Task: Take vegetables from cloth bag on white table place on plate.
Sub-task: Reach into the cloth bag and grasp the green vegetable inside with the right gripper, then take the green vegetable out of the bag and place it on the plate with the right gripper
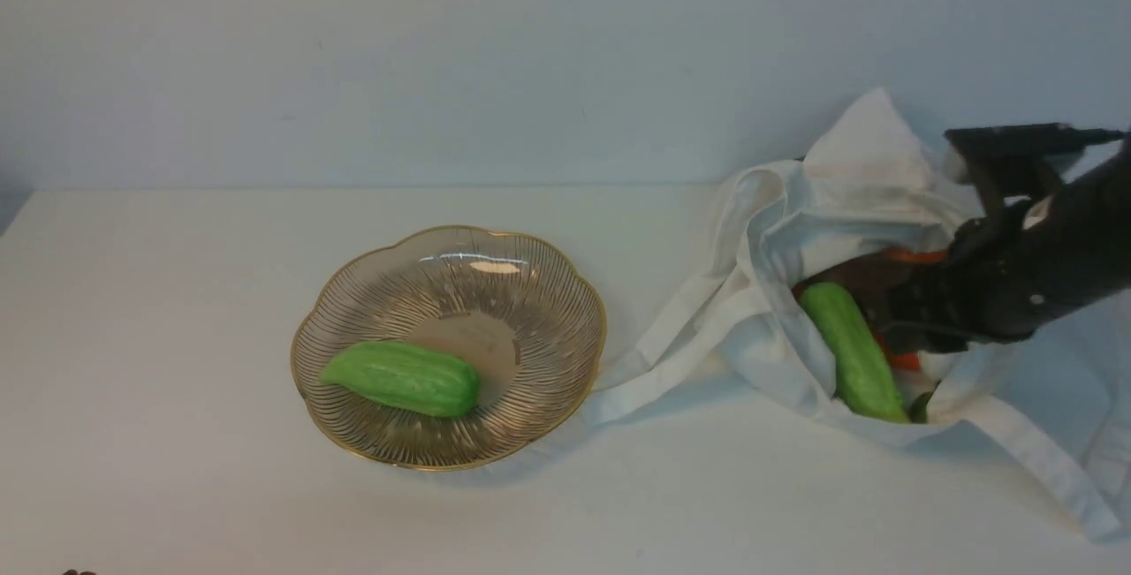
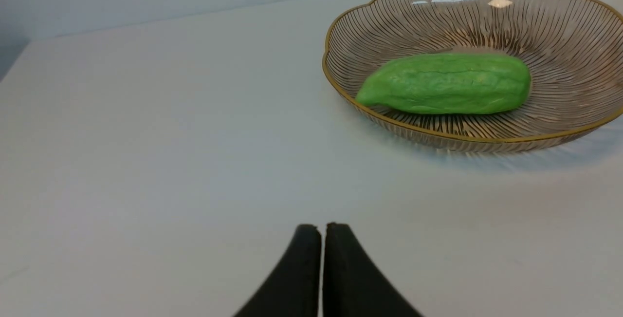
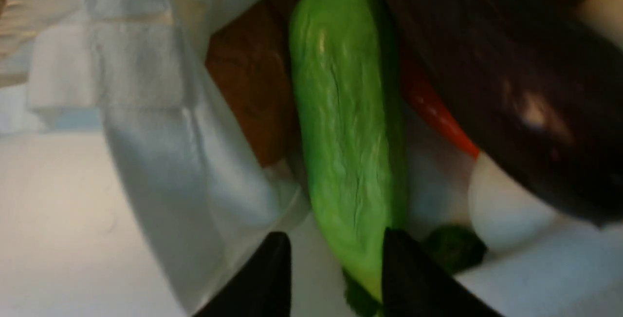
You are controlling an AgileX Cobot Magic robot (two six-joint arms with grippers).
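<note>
- Right arm (image 1: 1051, 266) enters from the right edge, low, its wrist end pushed into the mouth of the bag (image 1: 870, 169).
- Right fingers (image 3: 404, 273) are spread and grip nothing. They straddle one end of the bag cucumber (image 3: 350, 127).
- One finger overlaps that end's side; we can't tell if it touches. The other stands off, with bag cloth showing in the gap.
- Bag cucumber lies lengthwise in the bag mouth, on the plate side, running away from the fingers.
- Next to it in the bag we see an eggplant (image 3: 511, 78), a carrot (image 3: 433, 107) wedged between the two, and a radish (image 3: 506, 210) against the eggplant.
- Left fingers (image 2: 311, 253) are clenched together and empty, low over bare counter (image 2: 146, 137), well short of the plate (image 2: 336, 78).
- Plate sits mid-counter, left of the bag. A bag strap ends just beside its rim; we can't tell if they touch.
- Plate cucumber (image 1: 402, 378) lies flat in the plate's near-left part.
</note>
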